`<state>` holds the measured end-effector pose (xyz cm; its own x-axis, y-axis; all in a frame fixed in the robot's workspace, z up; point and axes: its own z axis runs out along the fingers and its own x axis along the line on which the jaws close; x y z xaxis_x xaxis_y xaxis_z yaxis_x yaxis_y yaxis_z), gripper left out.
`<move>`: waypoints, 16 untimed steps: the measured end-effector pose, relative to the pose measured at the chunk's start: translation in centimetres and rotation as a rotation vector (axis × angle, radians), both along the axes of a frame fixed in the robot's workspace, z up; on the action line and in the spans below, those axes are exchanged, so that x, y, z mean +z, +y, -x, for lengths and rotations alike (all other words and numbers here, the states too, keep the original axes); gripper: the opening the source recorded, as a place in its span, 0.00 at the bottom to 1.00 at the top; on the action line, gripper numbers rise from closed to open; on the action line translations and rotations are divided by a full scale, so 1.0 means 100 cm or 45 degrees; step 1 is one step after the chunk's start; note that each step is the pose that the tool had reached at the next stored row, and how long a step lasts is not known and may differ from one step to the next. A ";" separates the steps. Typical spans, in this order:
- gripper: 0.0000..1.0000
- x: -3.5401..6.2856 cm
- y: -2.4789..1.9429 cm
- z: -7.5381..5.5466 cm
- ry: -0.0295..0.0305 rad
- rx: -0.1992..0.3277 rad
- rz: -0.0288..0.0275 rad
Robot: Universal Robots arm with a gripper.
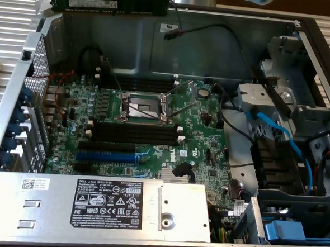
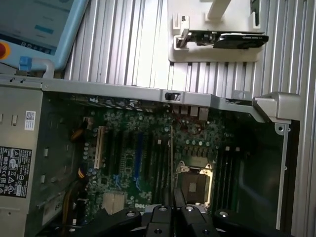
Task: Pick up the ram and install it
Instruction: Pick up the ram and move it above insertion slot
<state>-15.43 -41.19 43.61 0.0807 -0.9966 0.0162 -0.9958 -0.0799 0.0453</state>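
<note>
There is one ram (image 1: 108, 2) and one hand (image 2: 172, 193). The hand is clenched on the ram: in the wrist view the stick shows edge-on as a thin line (image 2: 171, 158) rising from between the two dark fingers (image 2: 179, 198), over the board just beside the socket.

One open computer case (image 1: 225, 54) lies on the ribbed metal worktop (image 2: 128, 44). It holds:
- one green motherboard (image 1: 201, 123)
- one uncovered processor socket (image 1: 143, 106)
- one blue expansion slot (image 1: 104, 155)
- one grey power supply (image 1: 93, 203) with a large black label
- a pale blue cable (image 1: 277, 127) on the exterior view's right

Long black slots (image 1: 136, 132) with white end clips run between the socket and the blue slot. I cannot tell their exact number.

In the wrist view, one white tray (image 2: 212, 55) sits on the worktop outside the case and carries one dark card (image 2: 232, 39).

In the exterior view the ram hangs in the air in front of the far wall of the case, seated in no slot. Its long axis is level and runs from that view's left to its right. The broad face with the pale label strip is turned toward the camera.
</note>
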 end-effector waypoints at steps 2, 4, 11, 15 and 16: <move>0.12 -0.0009 0.0003 -0.002 0.0001 -0.006 0.0013; 0.12 -0.0014 0.0005 -0.006 0.0000 -0.009 0.0035; 0.12 -0.0085 0.0037 -0.012 0.0000 -0.030 0.0073; 0.12 -0.0146 0.0048 -0.017 0.0000 -0.046 0.0073; 0.12 -0.0157 0.0051 -0.018 0.0000 -0.050 0.0072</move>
<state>-13.62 -40.69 42.04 0.0417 -0.9989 0.0219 -0.9981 -0.0407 0.0456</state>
